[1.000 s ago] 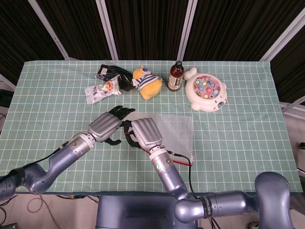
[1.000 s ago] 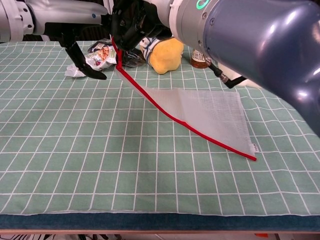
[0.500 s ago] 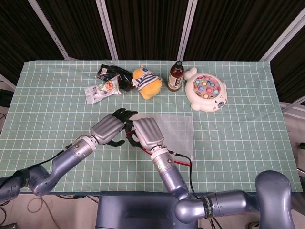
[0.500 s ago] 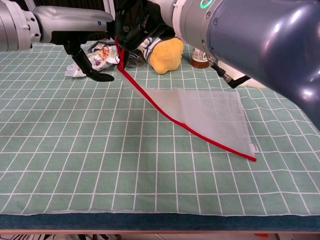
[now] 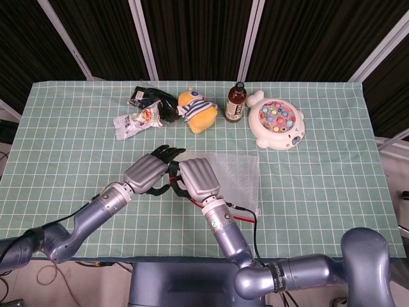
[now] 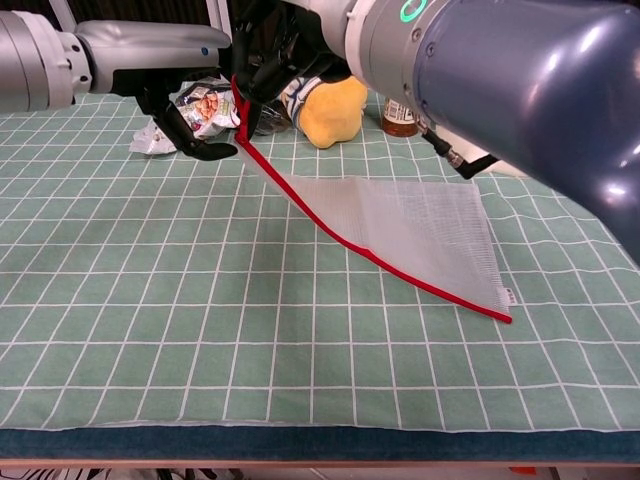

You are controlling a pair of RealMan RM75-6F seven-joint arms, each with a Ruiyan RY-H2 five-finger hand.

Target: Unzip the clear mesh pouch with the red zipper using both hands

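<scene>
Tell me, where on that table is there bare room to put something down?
Bare cloth runs along the near edge in front of the mesh pouch, and on the table's far left and far right sides. It is crowded along the back: snack packets, plush toy, bottle, fishing toy. Both hands fill the middle.

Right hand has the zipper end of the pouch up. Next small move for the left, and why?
Probably ease the left hand rightward to pinch the zipper pull. The right hand holds the mesh pouch corner raised, red zipper taut; the left fingertips sit just beside it, apparently gripping nothing.
</scene>
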